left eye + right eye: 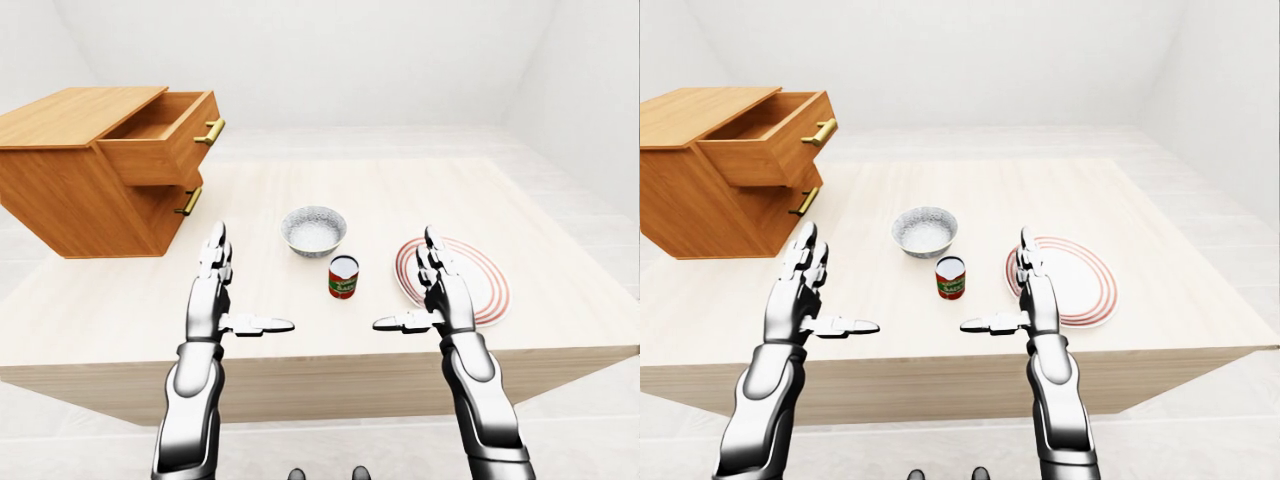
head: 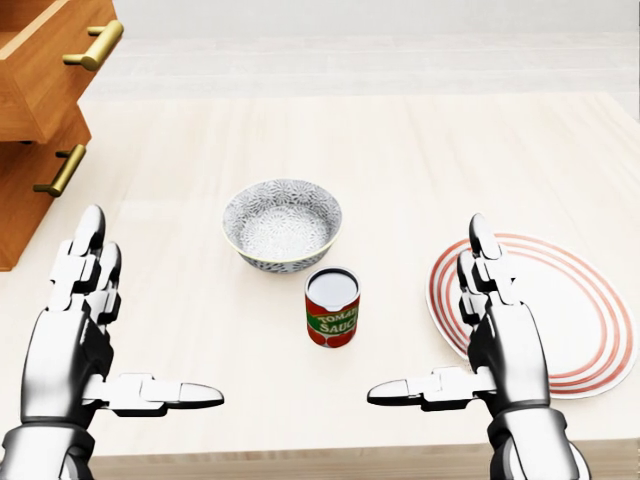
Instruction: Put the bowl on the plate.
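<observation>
Both hands are shown raised above the near edge of the table (image 2: 420, 140), fingers straight and thumbs turned inward; nothing is held. The bowl (image 2: 282, 224) stands upright near the table's middle, between the hands and farther from the robot. The plate (image 2: 570, 300) lies at the head view's right, partly hidden by the right hand (image 2: 495, 335). A can (image 2: 332, 307) stands just beside the bowl, on its near right side, between bowl and plate. The left hand (image 2: 80, 330) is well apart from the bowl. The reach is judged not yet begun. The bowl is best gripped at its rim on the side away from the can, lifted clear, carried over the can, and lowered level onto the plate's centre.
</observation>
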### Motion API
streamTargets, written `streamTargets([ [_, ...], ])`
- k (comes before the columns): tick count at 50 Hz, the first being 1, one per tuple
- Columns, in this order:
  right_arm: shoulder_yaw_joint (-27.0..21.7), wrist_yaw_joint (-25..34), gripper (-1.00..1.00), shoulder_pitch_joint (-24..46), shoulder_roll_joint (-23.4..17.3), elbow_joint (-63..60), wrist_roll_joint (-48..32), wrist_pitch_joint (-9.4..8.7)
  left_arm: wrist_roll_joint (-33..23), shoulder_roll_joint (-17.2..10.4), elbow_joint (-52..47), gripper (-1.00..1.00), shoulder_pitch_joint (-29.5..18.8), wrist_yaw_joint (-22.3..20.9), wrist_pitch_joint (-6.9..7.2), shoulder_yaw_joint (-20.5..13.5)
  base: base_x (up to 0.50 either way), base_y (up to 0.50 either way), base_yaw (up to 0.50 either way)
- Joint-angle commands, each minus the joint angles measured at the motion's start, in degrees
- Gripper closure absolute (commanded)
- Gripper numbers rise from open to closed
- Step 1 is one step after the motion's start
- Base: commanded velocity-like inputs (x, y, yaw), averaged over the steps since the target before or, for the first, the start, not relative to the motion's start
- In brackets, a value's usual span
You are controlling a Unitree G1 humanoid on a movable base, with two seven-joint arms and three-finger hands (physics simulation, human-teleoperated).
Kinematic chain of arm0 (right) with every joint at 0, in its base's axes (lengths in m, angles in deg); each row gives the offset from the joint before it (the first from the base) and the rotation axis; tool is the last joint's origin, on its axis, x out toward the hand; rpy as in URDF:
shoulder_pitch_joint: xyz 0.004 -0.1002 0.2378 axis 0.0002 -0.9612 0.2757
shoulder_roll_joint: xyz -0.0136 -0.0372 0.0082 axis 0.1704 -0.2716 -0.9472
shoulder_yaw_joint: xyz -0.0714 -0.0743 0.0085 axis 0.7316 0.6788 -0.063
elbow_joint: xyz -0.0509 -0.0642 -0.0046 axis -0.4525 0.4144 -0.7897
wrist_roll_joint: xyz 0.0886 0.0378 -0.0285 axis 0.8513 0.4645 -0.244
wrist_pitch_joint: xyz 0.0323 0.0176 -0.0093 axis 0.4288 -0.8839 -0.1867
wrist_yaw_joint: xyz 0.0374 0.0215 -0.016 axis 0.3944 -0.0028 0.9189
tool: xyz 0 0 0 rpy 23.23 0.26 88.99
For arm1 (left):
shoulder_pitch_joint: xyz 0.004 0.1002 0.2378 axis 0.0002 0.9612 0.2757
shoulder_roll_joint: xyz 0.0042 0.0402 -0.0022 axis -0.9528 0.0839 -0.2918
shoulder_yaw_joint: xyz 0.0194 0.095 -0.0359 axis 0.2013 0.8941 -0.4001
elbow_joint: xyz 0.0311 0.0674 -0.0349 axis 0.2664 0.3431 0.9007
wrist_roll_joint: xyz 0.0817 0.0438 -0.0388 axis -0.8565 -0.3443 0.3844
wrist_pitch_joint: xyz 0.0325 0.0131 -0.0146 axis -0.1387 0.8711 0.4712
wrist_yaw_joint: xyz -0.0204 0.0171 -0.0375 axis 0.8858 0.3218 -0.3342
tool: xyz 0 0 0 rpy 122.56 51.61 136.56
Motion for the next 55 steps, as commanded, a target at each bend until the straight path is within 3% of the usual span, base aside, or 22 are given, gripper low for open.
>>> streamTargets([
  [1,-0.09,0.14,-1.00,-0.44,0.12,-0.62,-0.23,0.00,-0.73,-0.01,-1.45,-1.00,0.29,-0.60,0.00,-0.56,0.00,-0.17,0.00],
  [55,-0.31,0.06,-1.00,1.27,-0.11,-0.86,-0.36,0.00,-2.53,-0.14,-3.70,-1.00,-1.09,-1.65,0.00,-0.42,0.00,-0.15,0.00],
])
